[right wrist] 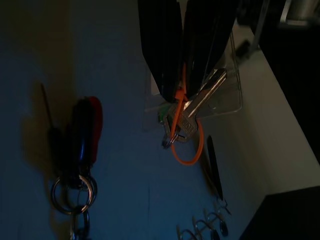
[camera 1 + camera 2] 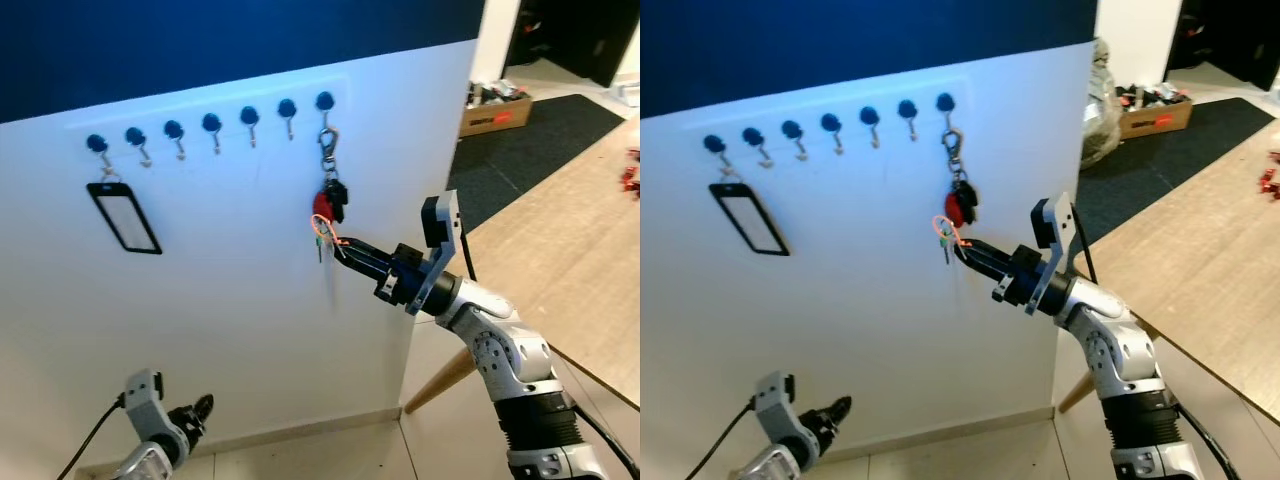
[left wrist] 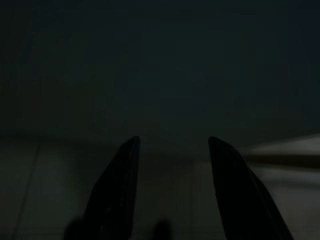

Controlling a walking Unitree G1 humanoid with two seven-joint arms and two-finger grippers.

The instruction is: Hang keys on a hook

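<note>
keys (image 1: 186, 116) | pinched in right gripper (image 2: 345, 249) | white wall (image 2: 230, 300) | wood table (image 2: 570, 250)

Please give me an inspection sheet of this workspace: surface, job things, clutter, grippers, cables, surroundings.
Surface: white wall with a row of seven blue hooks.
Job's things: keys on an orange loop, held near the wall, on no hook yet.
Clutter: red and black key bunch on the rightmost hook; black frame on the leftmost.
Grippers: right gripper shut on keys; left gripper low, open.
Cables: black cable on left arm.
Surroundings: wooden table, cardboard box, dark rug.
</note>
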